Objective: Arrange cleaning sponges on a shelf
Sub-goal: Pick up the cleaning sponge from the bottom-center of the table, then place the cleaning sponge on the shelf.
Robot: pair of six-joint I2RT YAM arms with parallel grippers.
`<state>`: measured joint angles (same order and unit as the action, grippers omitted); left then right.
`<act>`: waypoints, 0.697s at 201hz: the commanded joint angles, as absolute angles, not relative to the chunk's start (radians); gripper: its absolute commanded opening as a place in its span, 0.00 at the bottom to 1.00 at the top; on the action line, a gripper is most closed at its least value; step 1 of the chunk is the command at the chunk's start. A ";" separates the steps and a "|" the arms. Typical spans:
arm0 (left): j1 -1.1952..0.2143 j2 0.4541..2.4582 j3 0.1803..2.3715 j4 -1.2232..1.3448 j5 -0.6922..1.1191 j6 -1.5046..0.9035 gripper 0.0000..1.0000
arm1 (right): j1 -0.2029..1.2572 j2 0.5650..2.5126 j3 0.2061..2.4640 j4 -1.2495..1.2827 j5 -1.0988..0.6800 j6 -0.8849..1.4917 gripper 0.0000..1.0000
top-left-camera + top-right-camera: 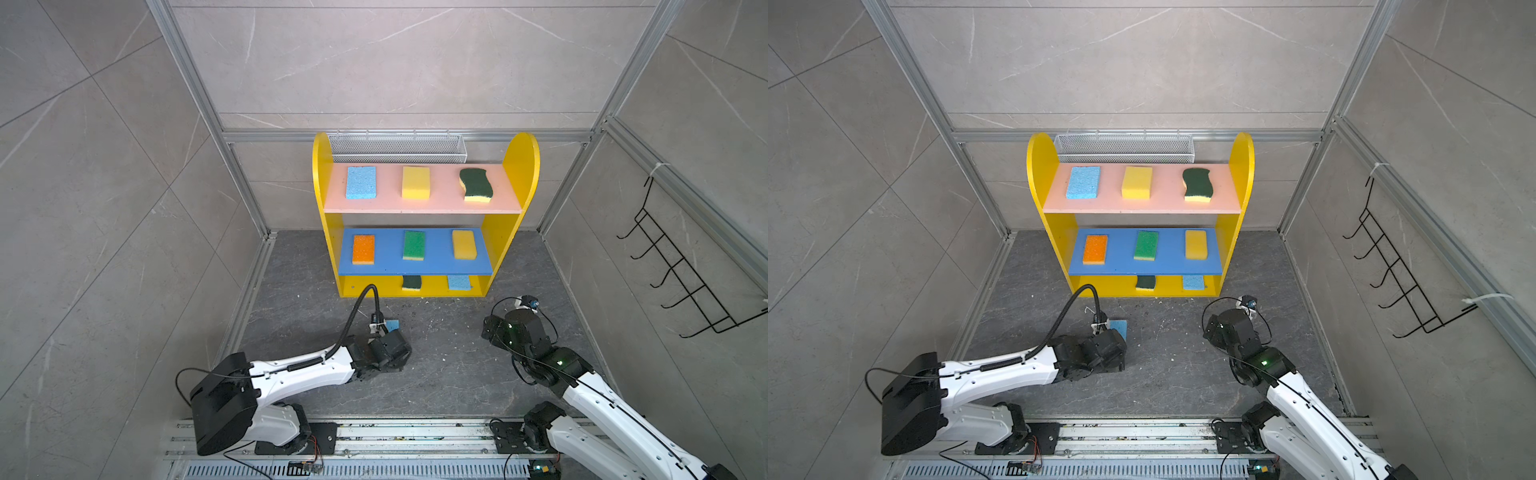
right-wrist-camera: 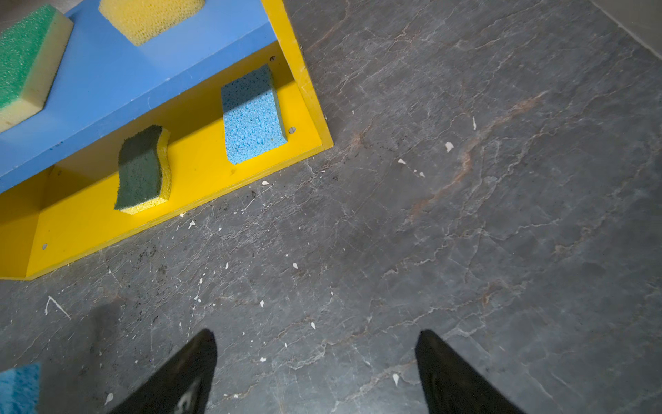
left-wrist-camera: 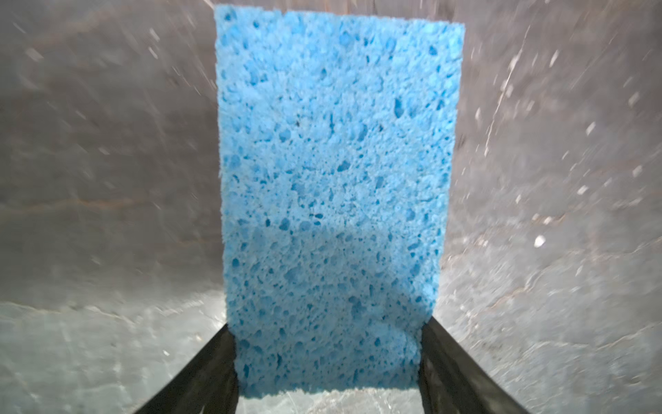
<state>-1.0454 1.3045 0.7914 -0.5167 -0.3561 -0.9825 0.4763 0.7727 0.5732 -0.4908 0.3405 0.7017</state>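
The light blue sponge [image 3: 329,200] is pinched at one end by the left gripper [image 3: 327,358], low in front of the shelf [image 1: 521,166]. Held so near its edge, the soft foam may droop, slip free or snag the blue board [image 1: 436,253]; the right gripper [image 2: 315,365] gapes empty.

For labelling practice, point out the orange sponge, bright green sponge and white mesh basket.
orange sponge [image 1: 363,249]: in a top view, centre of its top face.
bright green sponge [image 1: 414,245]: in a top view, centre of its green face.
white mesh basket [image 1: 397,147]: in a top view, its front mesh wall.
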 commanded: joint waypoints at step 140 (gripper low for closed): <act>-0.618 1.462 0.768 -0.032 -0.421 -0.453 0.73 | 0.466 0.865 0.594 -0.421 0.353 0.656 0.89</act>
